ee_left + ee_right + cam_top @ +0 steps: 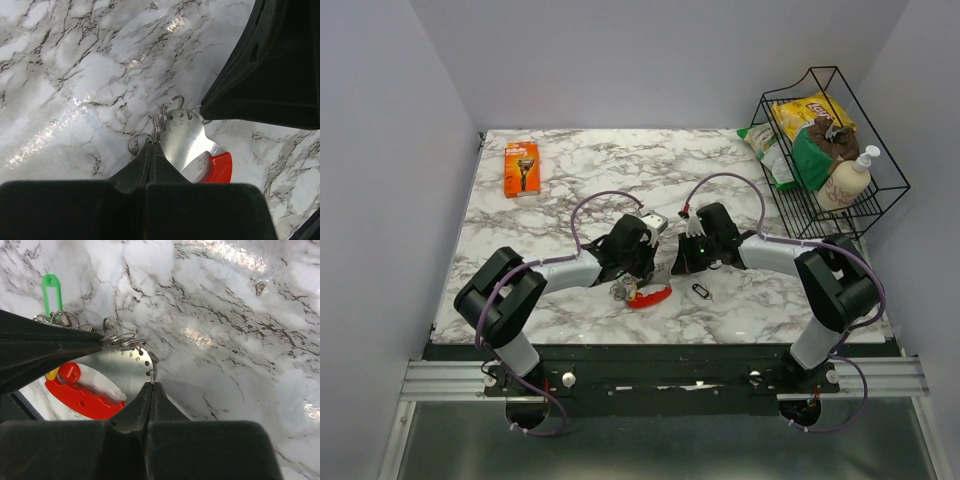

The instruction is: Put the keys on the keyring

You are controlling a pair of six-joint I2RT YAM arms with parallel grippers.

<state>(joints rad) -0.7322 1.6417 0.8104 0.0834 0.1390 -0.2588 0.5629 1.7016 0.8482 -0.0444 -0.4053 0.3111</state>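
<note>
1. Location: the keys (625,291) lie on the table (570,170) close to the middle of its near edge, between the two pincers. The keyring (700,291) lies flat just to their right, apart from them and untouched.
2. Left pincer (154,145): closed, nipping the bunch at the split rings (170,107) beside the steel plate (185,137).
3. Right pincer (151,386): closed on a small split ring at the far rim of that plate, by its row of small holes.
4. Handling, as judged: the bunch is light and rigid in its parts but loose-jointed, so it is likely to swing. Polished metal is slippery, and a thin edge offers little purchase. The red tag (85,395) and green head (52,290) look thicker and should give a surer hold.
5. The keyring is tiny and thin. It is best taken by its long sides, with one end left free for threading. The keys are not yet on it.
</note>
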